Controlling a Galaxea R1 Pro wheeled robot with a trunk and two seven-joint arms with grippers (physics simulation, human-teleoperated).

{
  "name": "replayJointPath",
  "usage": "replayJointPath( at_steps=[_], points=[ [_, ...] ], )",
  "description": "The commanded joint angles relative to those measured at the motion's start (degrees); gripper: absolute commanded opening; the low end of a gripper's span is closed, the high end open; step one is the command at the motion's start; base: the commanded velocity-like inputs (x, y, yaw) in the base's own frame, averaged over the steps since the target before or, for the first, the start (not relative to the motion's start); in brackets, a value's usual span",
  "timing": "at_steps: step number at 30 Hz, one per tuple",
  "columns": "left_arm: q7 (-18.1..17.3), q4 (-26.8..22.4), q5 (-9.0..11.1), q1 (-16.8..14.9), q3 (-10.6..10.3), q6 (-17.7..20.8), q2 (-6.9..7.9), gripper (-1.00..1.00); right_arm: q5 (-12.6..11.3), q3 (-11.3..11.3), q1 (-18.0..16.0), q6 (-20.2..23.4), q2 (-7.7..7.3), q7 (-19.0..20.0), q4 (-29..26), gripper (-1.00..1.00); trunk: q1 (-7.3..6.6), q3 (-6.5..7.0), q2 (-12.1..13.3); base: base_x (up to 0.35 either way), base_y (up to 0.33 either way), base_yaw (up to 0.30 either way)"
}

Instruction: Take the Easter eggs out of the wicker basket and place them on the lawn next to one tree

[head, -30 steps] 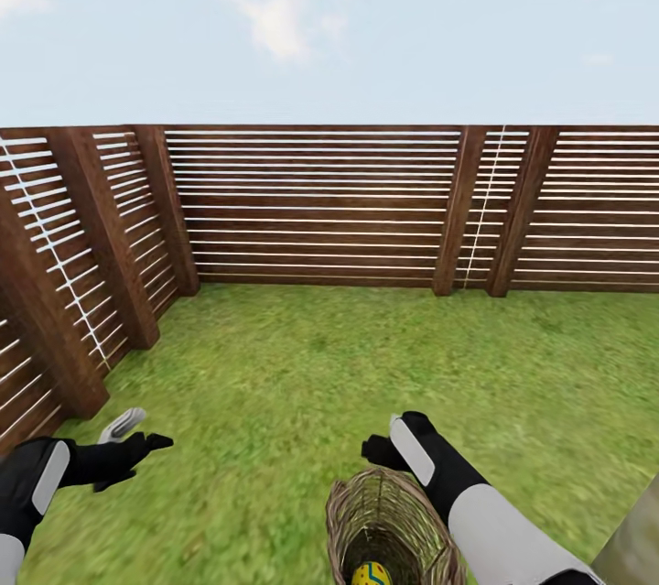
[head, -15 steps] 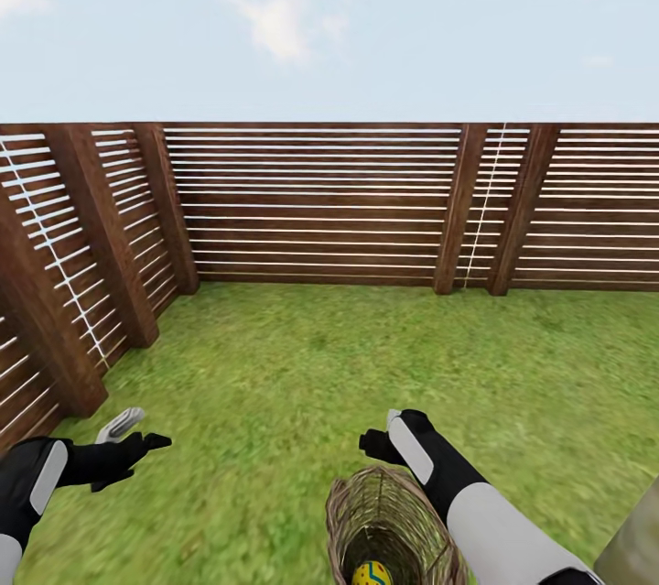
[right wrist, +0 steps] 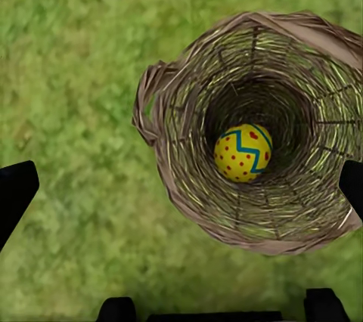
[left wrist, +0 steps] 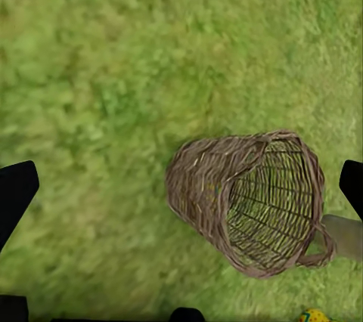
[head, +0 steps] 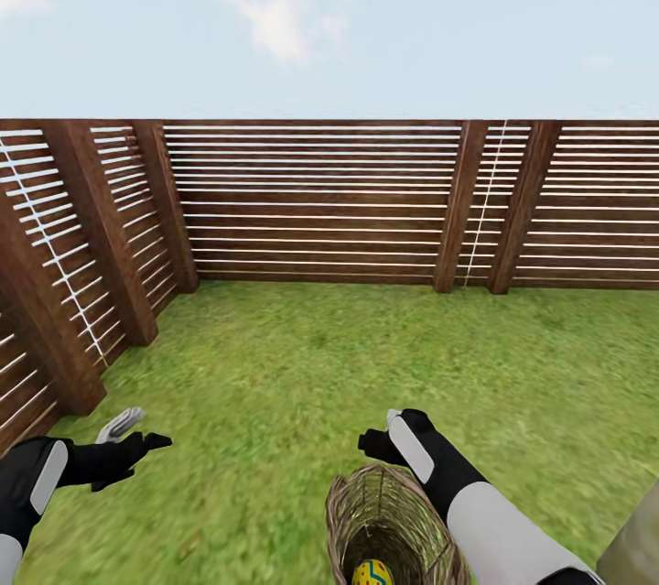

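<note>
The wicker basket [head: 389, 521] stands upright on the lawn [head: 302, 365], its mouth facing up. One yellow Easter egg [head: 372, 574] with red dots and a blue zigzag lies at the bottom of the basket. In the right wrist view the egg [right wrist: 243, 153] appears inside the basket [right wrist: 189, 178]; in the left wrist view an egg [left wrist: 314, 316] sits just past the basket [left wrist: 227, 201]. My right gripper [head: 377, 434] hovers open over the basket's far side. My left gripper [head: 142, 436] is open, off to the left over grass. A pale tree trunk [head: 633, 548] stands at the lower right.
A dark brown slatted fence [head: 320, 200] closes the lawn ahead and runs down the left side [head: 55, 292], forming a corner. Open grass stretches between me and the fence. The trunk stands apart from the basket, to its right.
The whole picture has drifted slightly upward, so the camera moved. Both arms, the basket and the egg keep their places relative to each other.
</note>
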Motion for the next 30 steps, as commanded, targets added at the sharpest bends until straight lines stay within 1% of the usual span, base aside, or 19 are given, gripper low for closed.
replayJointPath(
  at_steps=[1,4,10,30],
  points=[
    [-0.10,-0.02,0.09,-0.05,0.17,0.38,-0.02,1.00,-0.61,0.25,-0.05,0.14,0.01,-0.59,-0.08,1.00,0.23,-0.26,-0.46,0.000,0.000,0.000],
    [-0.10,-0.02,0.09,-0.05,0.14,0.37,-0.02,1.00,-0.45,0.19,-0.08,0.44,0.26,-0.98,-0.06,1.00,0.89,-0.79,-1.67,0.000,0.000,0.000],
    [-0.10,-0.02,0.09,-0.05,0.17,0.40,0.02,1.00,-0.47,0.20,-0.10,1.59,0.28,-1.17,-0.01,1.00,2.21,-1.87,-4.07,0.000,0.000,0.000],
    [-0.10,-0.02,0.09,-0.05,0.20,0.45,0.07,1.00,-0.57,0.21,-0.05,1.48,0.27,-0.91,-0.08,1.00,6.60,-5.46,-12.09,0.000,0.000,0.000]
  ],
)
